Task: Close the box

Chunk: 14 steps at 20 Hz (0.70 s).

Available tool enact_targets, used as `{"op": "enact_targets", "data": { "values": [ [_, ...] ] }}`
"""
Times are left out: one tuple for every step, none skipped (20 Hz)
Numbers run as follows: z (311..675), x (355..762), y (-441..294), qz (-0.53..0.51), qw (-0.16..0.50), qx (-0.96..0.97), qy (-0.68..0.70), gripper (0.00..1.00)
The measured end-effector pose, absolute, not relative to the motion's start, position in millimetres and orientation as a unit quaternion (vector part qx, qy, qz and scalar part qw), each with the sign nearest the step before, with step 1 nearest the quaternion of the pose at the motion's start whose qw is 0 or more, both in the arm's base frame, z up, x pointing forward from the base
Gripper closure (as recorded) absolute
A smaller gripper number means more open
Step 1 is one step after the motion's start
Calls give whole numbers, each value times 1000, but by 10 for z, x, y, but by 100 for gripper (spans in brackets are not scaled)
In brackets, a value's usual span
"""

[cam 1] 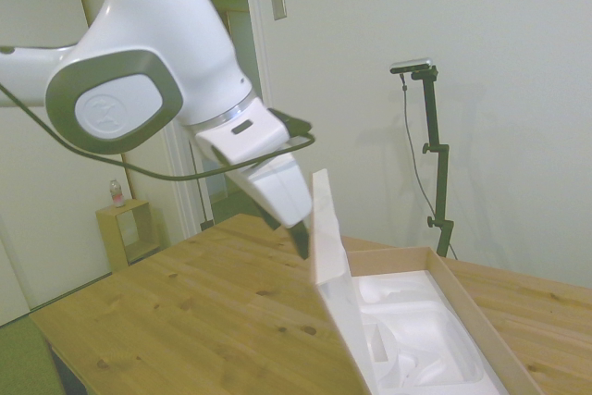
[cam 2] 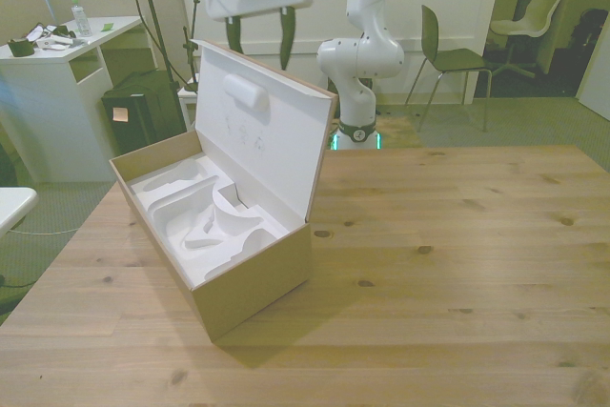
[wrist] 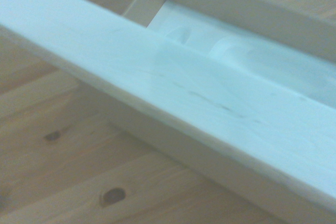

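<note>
In the side view the box [cam 1: 421, 321] sits open on the wooden worktop [cam 1: 185, 312], its lid [cam 1: 326, 228] standing nearly upright along the left edge of the tray, white foam lining [cam 1: 416, 330] exposed. The end effector [cam 1: 298, 233] hangs just behind the lid's outer face, near its top edge, a dark fingertip close to or touching the cardboard; contact cannot be confirmed. In the front view the box rests toward the front view's left, and the end effector [cam 2: 259, 40] hovers above and behind the lid's top edge [cam 2: 262, 69], its two fingers spread apart and holding nothing. The wrist view, blurred, shows the lid's edge [wrist: 173, 103] running across the picture with foam beyond and worktop below. Judging the risk: a push applied too low on the lid, or too sharply, could slide the whole light box across the worktop instead of folding the hinge; a finger could also slip over the top edge and miss.
</note>
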State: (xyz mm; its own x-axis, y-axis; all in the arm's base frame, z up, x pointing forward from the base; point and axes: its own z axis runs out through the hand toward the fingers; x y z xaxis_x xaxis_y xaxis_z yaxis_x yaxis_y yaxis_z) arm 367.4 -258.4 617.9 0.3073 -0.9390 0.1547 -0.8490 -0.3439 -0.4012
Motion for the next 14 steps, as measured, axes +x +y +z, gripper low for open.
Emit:
{"op": "enact_targets", "data": {
  "values": [
    [6228, 3725, -2729, -184, 126, -794, 565, 0],
    [6266, 3792, -2866, -185, 128, -791, 568, 0],
    [6286, 3865, -2973, -184, 126, -791, 570, 0],
    [6295, 3948, -3053, -182, 124, -790, 572, 0],
    [6295, 4021, -3108, -182, 122, -789, 573, 0],
    [6291, 4075, -3135, -180, 119, -791, 573, 0],
    [6277, 4109, -3133, -179, 117, -794, 569, 0],
    [6260, 4131, -3103, -177, 117, -797, 566, 0],
    [6236, 4149, -3046, -175, 116, -801, 561, 0],
    [6200, 4162, -2953, -173, 117, -806, 554, 0],
    [6136, 4173, -2831, -167, 118, -812, 547, 0],
    [6062, 4177, -2678, -161, 118, -819, 537, 0],
    [5981, 4170, -2509, -156, 119, -827, 526, 0],
    [5889, 4145, -2324, -147, 119, -836, 515, 0]
  ]
}}
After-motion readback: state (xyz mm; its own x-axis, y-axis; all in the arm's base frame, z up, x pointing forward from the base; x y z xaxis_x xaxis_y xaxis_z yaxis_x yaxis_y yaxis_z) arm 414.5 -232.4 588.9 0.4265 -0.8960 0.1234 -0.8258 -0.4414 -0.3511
